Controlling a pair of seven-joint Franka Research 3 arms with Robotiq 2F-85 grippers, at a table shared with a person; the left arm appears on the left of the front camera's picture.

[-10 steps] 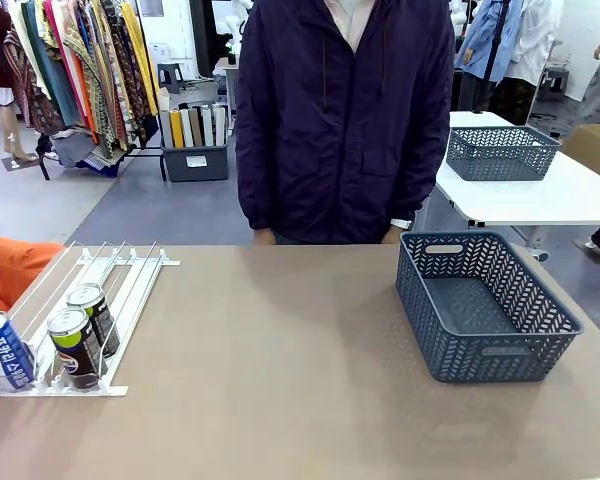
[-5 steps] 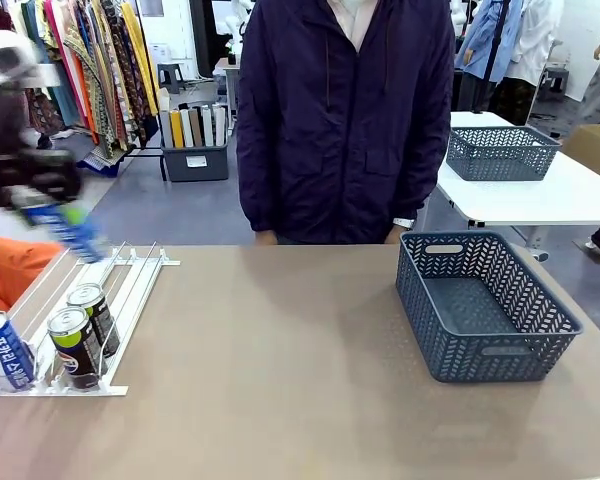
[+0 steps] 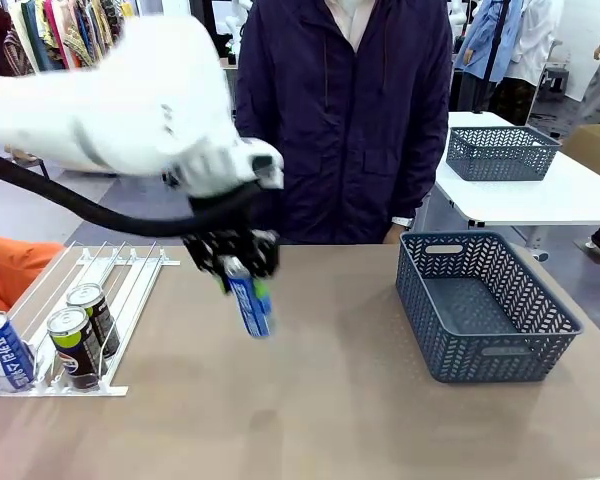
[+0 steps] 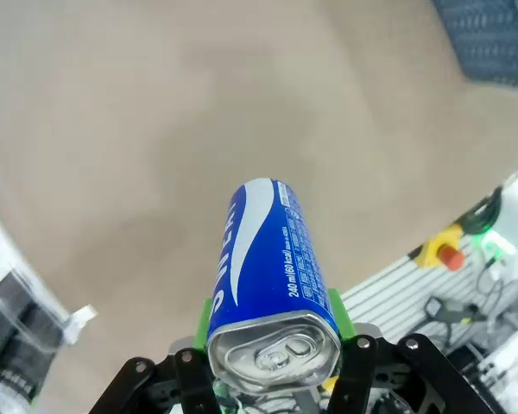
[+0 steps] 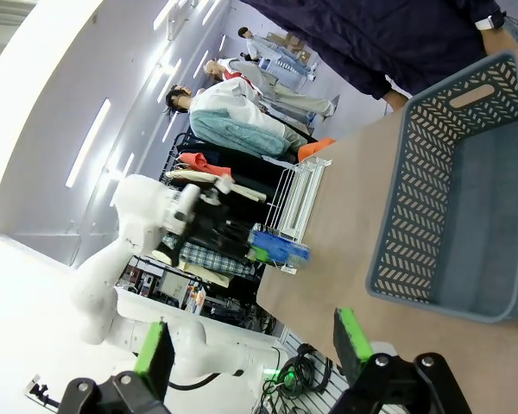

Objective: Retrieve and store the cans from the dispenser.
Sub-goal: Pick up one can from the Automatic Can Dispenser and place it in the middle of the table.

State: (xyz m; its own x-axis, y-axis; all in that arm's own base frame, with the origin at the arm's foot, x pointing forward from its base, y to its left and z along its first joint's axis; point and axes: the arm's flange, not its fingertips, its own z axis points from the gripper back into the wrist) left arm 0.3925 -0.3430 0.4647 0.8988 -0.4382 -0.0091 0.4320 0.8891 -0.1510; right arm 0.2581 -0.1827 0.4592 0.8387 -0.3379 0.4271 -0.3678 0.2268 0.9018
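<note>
My left gripper [image 3: 242,268] hangs over the middle of the table, shut on a blue-and-white can [image 3: 249,306] that tilts below it. In the left wrist view the same can [image 4: 271,259] sits between the green pads [image 4: 340,314], silver top toward the camera. The white dispenser [image 3: 130,290] lies at the table's left. At its lower end stand one blue can [image 3: 4,350] and two dark cans [image 3: 74,347]. My right gripper [image 5: 252,345] is open and holds nothing, high on the near side of the basket [image 5: 466,216].
A dark grey lattice basket [image 3: 485,305] stands at the table's right. A person in a dark purple jacket [image 3: 345,120] stands at the far edge, hands by the table. Bare tabletop lies between dispenser and basket.
My left arm has swung in from the far left, carrying the blue-and-white can from above the dispenser to over the table's middle. The cans in the dispenser have not moved.
</note>
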